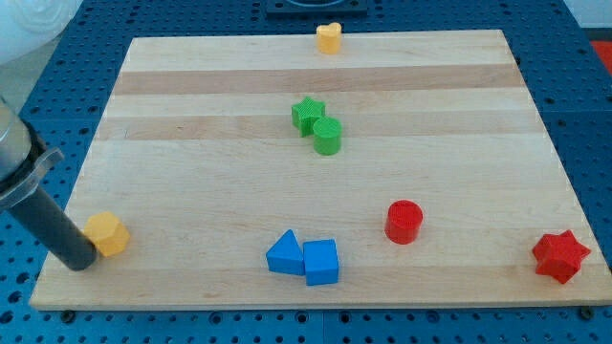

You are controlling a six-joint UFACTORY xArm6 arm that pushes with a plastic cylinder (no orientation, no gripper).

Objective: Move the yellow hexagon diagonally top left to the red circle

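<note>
the wooden board [191, 191] lies on a blue pegboard table [593, 115], and the arm comes in from the view's left edge as a thick dark rod. my tip [78, 260] rests at the board's lower left, right against the left side of the yellow hexagon [107, 233], touching it or nearly so. there is no pincer on this arm, only the bare rod, so nothing is being clamped.

the red circle [404, 221] stands well apart from the hexagon, far over toward the view's right and at about the same height in the view. between them, near the bottom edge, 2 blue blocks sit touching: a blue triangle [285, 254] and a blue cube-like block [321, 261]. a red star [560, 256] sits at the lower right corner. near the middle, a green star [307, 114] touches a green cylinder [328, 137]. a yellow heart-like block [329, 37] sits at the top edge.
</note>
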